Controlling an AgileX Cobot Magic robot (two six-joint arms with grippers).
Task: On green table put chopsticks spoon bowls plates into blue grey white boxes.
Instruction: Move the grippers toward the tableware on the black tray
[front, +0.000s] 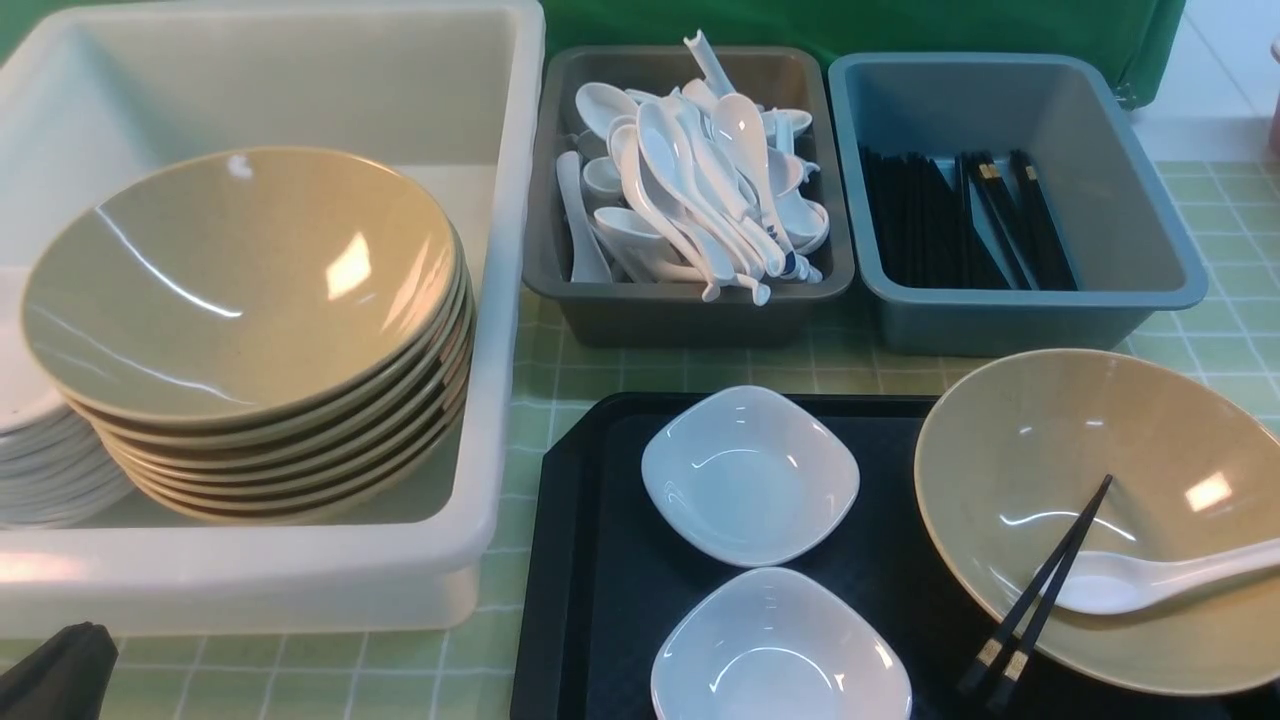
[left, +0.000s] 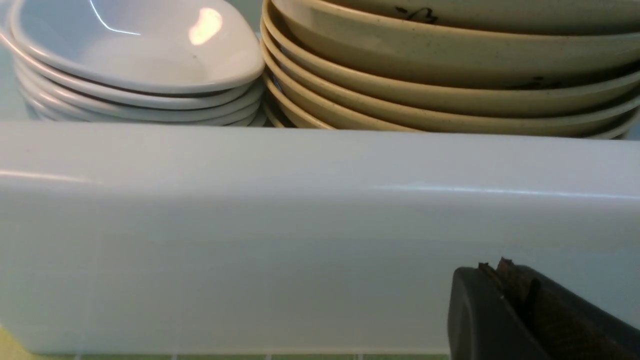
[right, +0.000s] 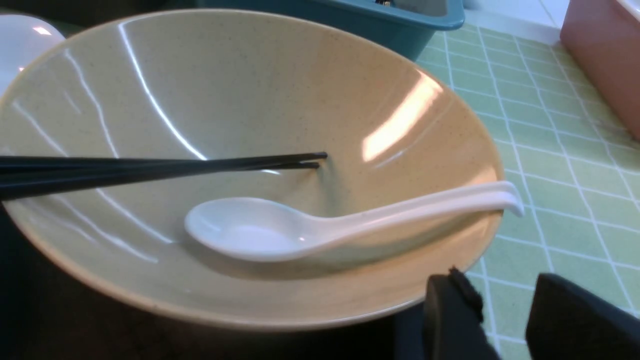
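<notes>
A tan bowl (front: 1150, 450) (right: 250, 90) sits on the right of a black tray (front: 590, 560). Black chopsticks (front: 1050, 580) (right: 150, 170) and a white spoon (front: 1130, 580) (right: 300, 235) lie in it. Two small white plates (front: 750, 470) (front: 780, 650) rest on the tray. My right gripper (right: 500, 285) is open and empty, just outside the bowl's rim below the spoon handle. My left gripper (left: 495, 267) (front: 55, 670) is shut on nothing, low in front of the white box (front: 250, 580) (left: 300, 225). The grey box (front: 690, 320) and blue box (front: 1000, 320) stand behind the tray.
The white box holds a stack of tan bowls (front: 240, 280) (left: 450, 75) and a stack of white plates (front: 40, 470) (left: 135, 60). Spoons (front: 700, 190) fill the grey box; chopsticks (front: 960, 220) lie in the blue one. A pink container (right: 600, 60) stands right of the bowl.
</notes>
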